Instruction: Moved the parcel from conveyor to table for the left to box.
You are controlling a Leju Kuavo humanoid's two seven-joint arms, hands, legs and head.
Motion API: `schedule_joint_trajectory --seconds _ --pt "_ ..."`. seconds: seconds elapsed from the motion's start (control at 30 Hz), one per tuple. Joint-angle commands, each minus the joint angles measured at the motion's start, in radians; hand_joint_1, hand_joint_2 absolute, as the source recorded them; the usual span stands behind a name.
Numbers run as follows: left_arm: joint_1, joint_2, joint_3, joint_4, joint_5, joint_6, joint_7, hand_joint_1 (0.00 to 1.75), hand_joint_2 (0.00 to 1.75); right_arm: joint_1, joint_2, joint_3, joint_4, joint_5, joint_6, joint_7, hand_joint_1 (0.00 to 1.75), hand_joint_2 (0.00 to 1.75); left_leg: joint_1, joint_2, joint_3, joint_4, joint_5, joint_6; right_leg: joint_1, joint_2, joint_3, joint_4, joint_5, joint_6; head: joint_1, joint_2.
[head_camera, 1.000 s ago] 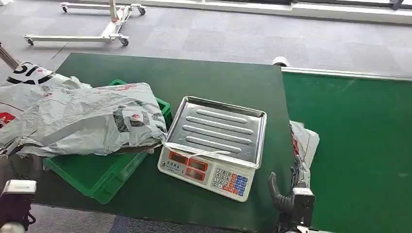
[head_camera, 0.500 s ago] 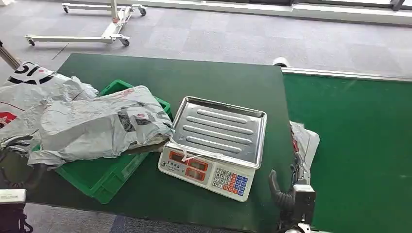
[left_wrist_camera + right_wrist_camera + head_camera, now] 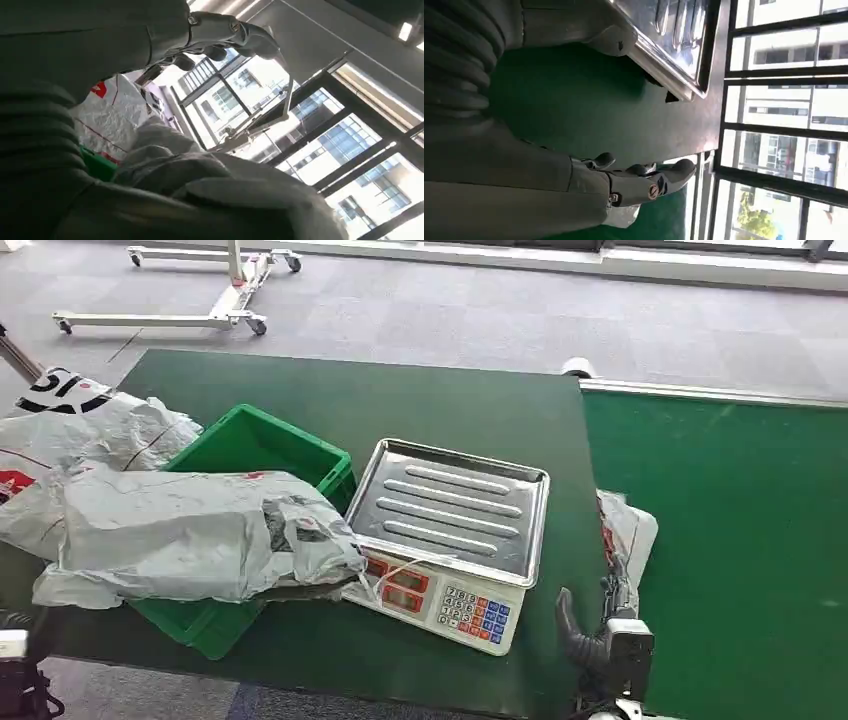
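Note:
A crumpled grey parcel (image 3: pixel 190 535) lies across the near half of the green bin (image 3: pixel 255 445), and one end overhangs the front left corner of the scale (image 3: pixel 450 525). My left hand (image 3: pixel 220 35) is under the parcel's left end, hidden in the head view. In the left wrist view its thumb and fingers are wide apart beside the grey parcel (image 3: pixel 200 175). My right hand (image 3: pixel 598 640) hangs low at the table's near right corner, fingers loosely apart and holding nothing. The right wrist view shows the right hand (image 3: pixel 644 182) over the green table top.
A second grey parcel (image 3: pixel 628 525) sits in the gap between the table and the green conveyor (image 3: pixel 730 540). White printed bags (image 3: pixel 80 420) are piled at the table's left edge. A wheeled white frame (image 3: pixel 200 300) stands on the floor beyond.
The parcel has slid toward me and to the right, uncovering the bin's far half and reaching the scale's corner. My left arm has dropped lower. My right hand has stayed put.

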Motion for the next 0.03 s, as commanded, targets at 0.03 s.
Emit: schedule_joint_trajectory --seconds 0.03 --pt "-0.01 -0.033 0.039 0.021 -0.008 0.004 0.012 0.0 0.0 -0.003 0.024 -0.049 0.006 0.001 0.005 0.002 0.0 1.75 0.001 -0.004 0.001 -0.001 0.0 0.001 0.0 0.003 0.001 -0.001 0.0 -0.001 0.0 0.0"
